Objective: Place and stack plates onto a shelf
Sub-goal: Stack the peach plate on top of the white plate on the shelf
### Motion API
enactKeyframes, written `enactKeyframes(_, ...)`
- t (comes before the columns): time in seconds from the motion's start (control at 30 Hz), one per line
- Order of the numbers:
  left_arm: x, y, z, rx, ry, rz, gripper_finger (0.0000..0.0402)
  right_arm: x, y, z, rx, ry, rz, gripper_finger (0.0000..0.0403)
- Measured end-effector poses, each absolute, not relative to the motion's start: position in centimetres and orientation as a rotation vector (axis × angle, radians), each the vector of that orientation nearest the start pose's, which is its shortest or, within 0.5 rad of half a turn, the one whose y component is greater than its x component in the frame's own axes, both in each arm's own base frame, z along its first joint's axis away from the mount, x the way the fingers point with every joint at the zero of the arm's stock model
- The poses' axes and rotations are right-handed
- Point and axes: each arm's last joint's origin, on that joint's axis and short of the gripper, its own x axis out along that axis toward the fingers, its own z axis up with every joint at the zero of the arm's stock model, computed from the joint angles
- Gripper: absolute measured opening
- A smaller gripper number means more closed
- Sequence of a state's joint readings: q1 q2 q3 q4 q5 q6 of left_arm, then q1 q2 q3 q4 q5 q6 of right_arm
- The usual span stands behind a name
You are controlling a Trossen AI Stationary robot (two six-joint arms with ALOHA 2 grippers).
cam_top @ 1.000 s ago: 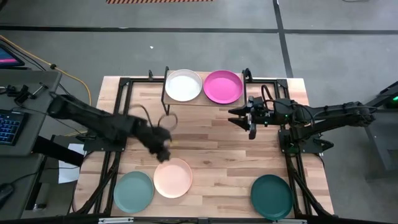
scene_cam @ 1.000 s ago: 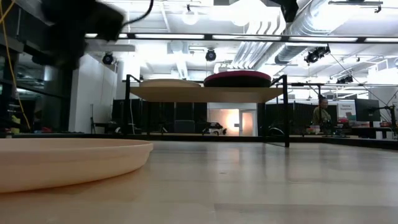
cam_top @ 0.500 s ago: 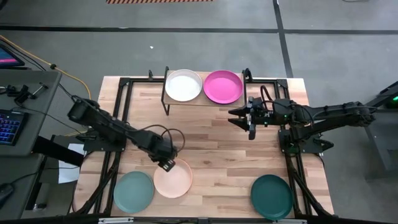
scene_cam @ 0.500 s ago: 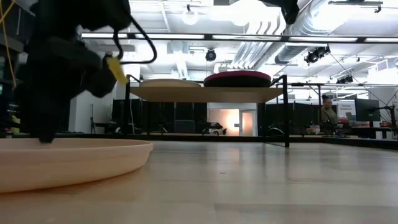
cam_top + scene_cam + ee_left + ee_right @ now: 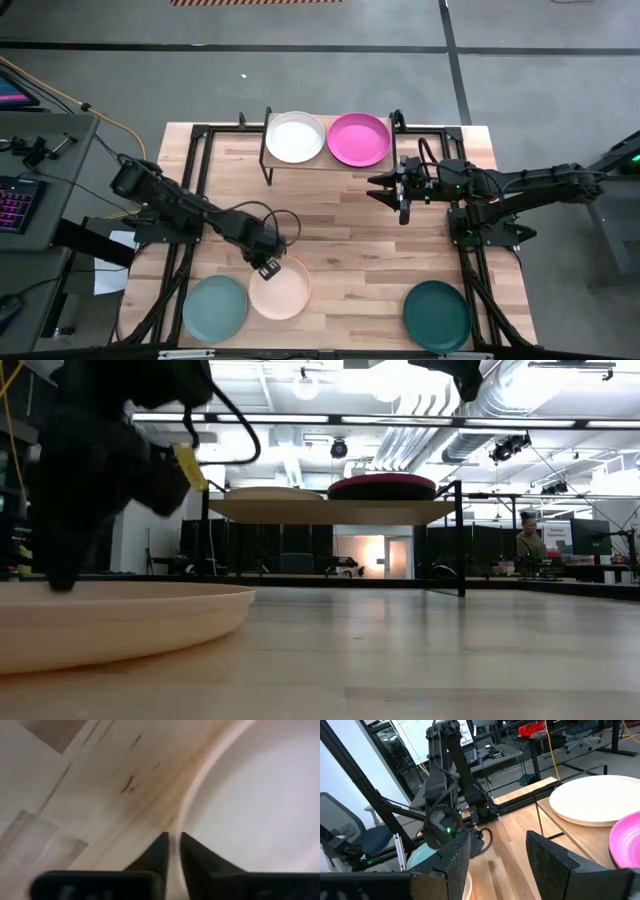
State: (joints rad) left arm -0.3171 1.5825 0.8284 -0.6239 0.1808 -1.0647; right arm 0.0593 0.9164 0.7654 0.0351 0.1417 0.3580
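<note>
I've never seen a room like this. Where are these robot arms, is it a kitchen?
Probably not a kitchen; it looks like a robot lab or workshop. Bare pipes and ducts run along the ceiling, a keyboard sits on a desk beside the table, and office chairs stand behind.

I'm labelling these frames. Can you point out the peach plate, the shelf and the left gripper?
peach plate point(image 5: 283, 291): high view, its centre.
shelf point(image 5: 328, 162): high view, front edge of board.
left gripper point(image 5: 172, 851): left wrist view, between fingertips on the plate's rim.
</note>
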Motion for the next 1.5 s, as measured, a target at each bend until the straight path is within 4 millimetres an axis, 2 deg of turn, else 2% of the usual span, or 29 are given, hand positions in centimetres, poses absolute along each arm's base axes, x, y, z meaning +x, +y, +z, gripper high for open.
enactKeyframes(0.1,23.9,-7.7,16.8,-0.763,1.41,0.353,0.001,20.6,0.8,32.3,0.347,0.11,-0.104,0.0177)
enactKeyframes(0.23,22.4,-5.6,20.7,-0.831,1.27,0.34,0.0004,20.6,0.8,32.1,0.345,0.131,-0.108,0.0177)
enactKeyframes(0.33,21.2,-3.7,25.1,-0.893,1.109,0.326,0.0003,20.5,0.8,32.0,0.344,0.145,-0.111,0.0177)
enactKeyframes(0.43,20.3,-1.4,29.8,-0.846,0.967,0.385,0.0001,20.5,0.8,31.9,0.343,0.148,-0.114,0.0177)
enactKeyframes(0.6,19.6,3.3,36.8,-0.635,0.845,0.584,0.0001,20.5,0.8,31.9,0.343,0.151,-0.115,0.0177)
enactKeyframes(0.7,19.8,6.9,39.7,-0.531,0.819,0.72,0.0001,20.5,0.8,31.9,0.342,0.151,-0.115,0.0177)
enactKeyframes(0.8,20.1,10.7,41.6,-0.493,0.781,0.829,0.0001,20.5,0.8,31.9,0.341,0.152,-0.115,0.0177)
enactKeyframes(0.93,20.9,15.5,42.1,-0.504,0.784,0.918,0.0,20.5,0.8,31.9,0.34,0.152,-0.114,0.0177)
enactKeyframes(1.1,22.6,19.3,39.8,-0.53,0.892,0.881,0.0,20.5,0.7,31.9,0.338,0.148,-0.135,0.0177)
enactKeyframes(1.3,24.8,21.4,36.4,-0.554,1.026,0.831,0.0,20.5,0.6,31.9,0.356,0.138,-0.181,0.0177)
enactKeyframes(1.5,25.5,22.0,35.3,-0.561,1.061,0.814,0.0,20.5,0.6,31.9,0.37,0.141,-0.183,0.0177)
